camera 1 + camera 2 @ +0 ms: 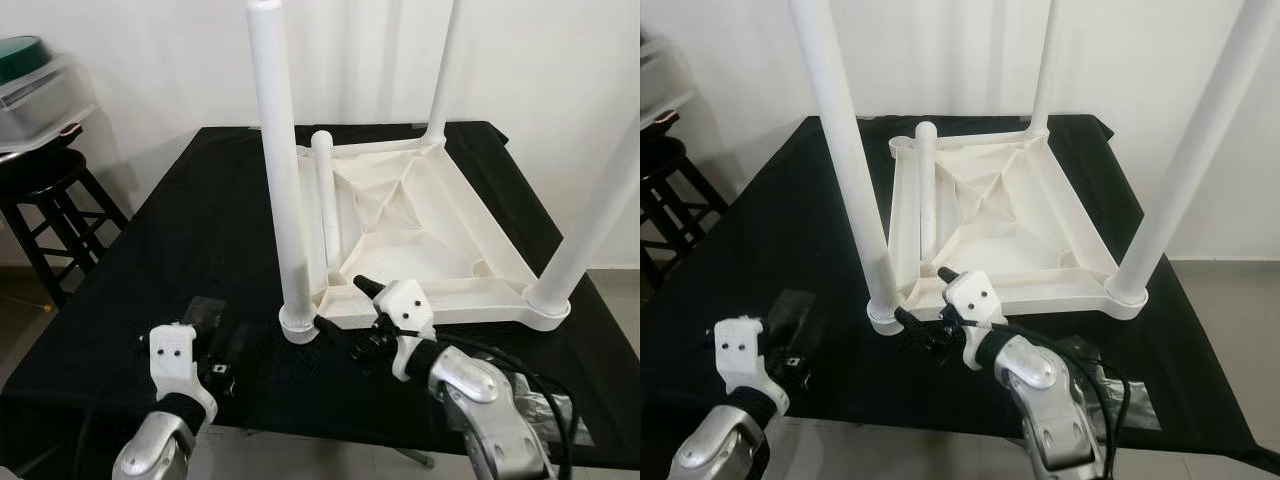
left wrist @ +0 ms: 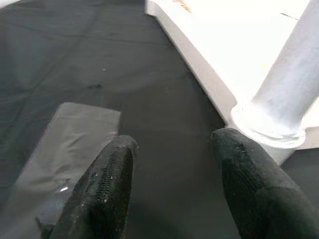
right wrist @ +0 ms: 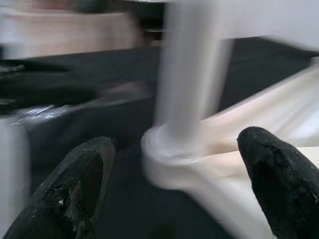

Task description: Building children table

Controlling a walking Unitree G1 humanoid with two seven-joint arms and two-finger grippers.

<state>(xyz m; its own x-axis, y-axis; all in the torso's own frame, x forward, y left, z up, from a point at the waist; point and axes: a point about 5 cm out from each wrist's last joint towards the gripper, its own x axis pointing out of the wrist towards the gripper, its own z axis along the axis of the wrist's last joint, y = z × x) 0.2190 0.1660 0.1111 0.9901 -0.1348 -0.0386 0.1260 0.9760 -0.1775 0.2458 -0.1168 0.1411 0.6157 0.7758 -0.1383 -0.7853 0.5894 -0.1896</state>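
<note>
Lying upside down on the black cloth (image 1: 200,230), the white children's table (image 1: 420,215), three legs standing up and a fourth leg (image 1: 325,205) resting loose inside its underside. Hovering spread wide at the near corner leg (image 1: 283,180), the right gripper (image 1: 345,305), one finger on either side of the socket. Hanging open just left of that corner, the left gripper (image 2: 174,149), above a clear plastic bag (image 2: 65,149), with a dark stool (image 1: 50,195) far off to its left.

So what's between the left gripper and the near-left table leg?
Bare black cloth in the left wrist view; the clear plastic bag lies off to the side of the left gripper, away from the leg.
</note>
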